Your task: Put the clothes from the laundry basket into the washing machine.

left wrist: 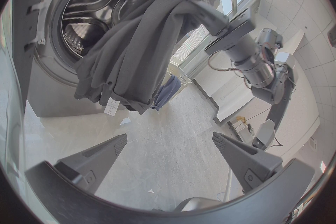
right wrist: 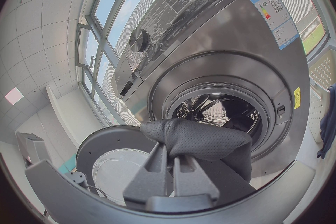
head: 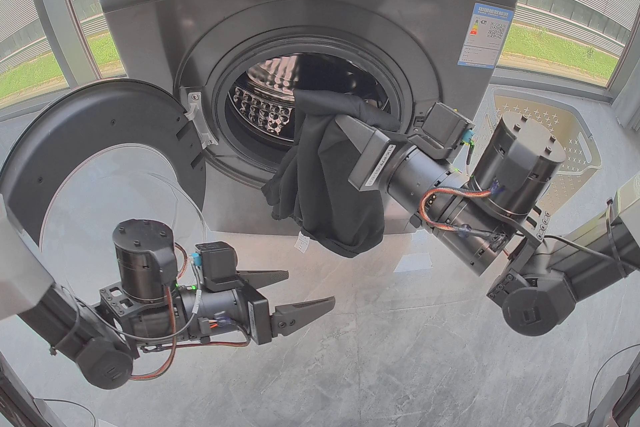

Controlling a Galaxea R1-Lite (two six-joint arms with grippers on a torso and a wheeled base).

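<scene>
A dark grey washing machine (head: 373, 15) stands ahead with its round door (head: 100, 141) swung open to the left. My right gripper (head: 343, 121) is shut on a black garment (head: 330, 181) at the drum opening (head: 293, 95). The cloth hangs down over the drum's lower rim, seen also as the black garment (left wrist: 133, 42) in the left wrist view and the black garment (right wrist: 199, 139) draped over the shut fingers (right wrist: 175, 168). My left gripper (head: 310, 295) is open and holds nothing, low over the floor in front of the door. The beige laundry basket (head: 567, 141) stands right of the machine.
A blue garment (left wrist: 167, 91) hangs over the basket's rim. The machine's open door takes up the left side at arm height. Pale tiled floor (head: 373, 341) stretches in front of the machine. Windows run behind and beside it.
</scene>
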